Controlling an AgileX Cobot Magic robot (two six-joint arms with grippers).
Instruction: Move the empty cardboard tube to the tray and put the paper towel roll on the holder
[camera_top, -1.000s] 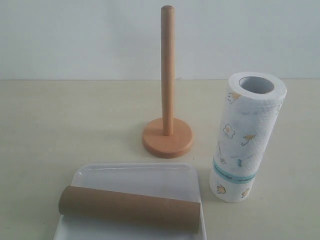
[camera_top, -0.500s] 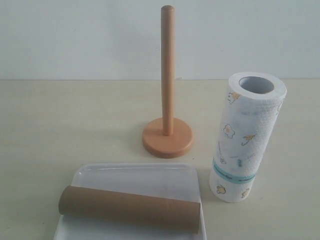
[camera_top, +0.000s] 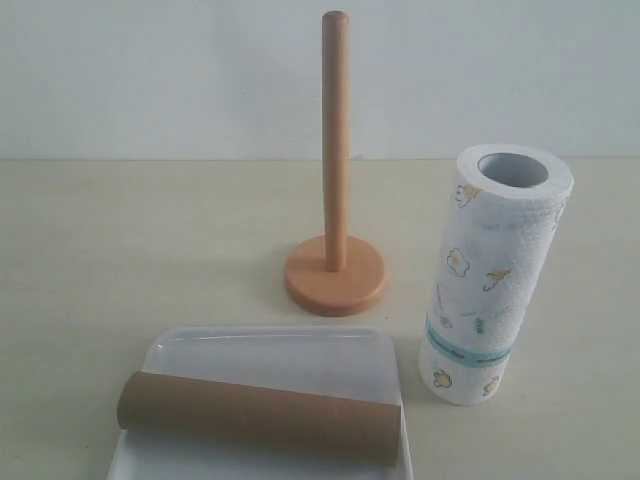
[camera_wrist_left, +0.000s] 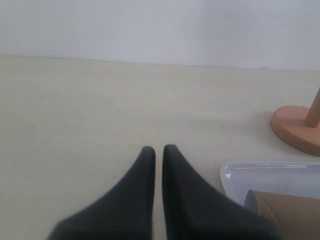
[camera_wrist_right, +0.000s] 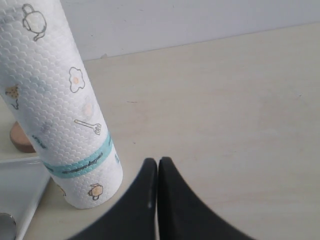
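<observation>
The brown cardboard tube (camera_top: 260, 415) lies on its side across the white tray (camera_top: 270, 350) at the front. Behind it the wooden holder (camera_top: 336, 200) stands bare on its disc base. The white printed paper towel roll (camera_top: 495, 275) stands upright on the table, right of the holder. Neither gripper shows in the exterior view. In the left wrist view my left gripper (camera_wrist_left: 158, 148) is shut and holds nothing, beside the tray (camera_wrist_left: 270, 175) and the tube's end (camera_wrist_left: 280, 212). My right gripper (camera_wrist_right: 157, 161) is shut and holds nothing, close beside the roll (camera_wrist_right: 60, 110).
A beige table (camera_top: 130, 250) runs back to a pale wall (camera_top: 150, 70). The holder's base (camera_wrist_left: 297, 127) shows at the edge of the left wrist view, and a sliver of it (camera_wrist_right: 20, 137) shows behind the roll in the right wrist view.
</observation>
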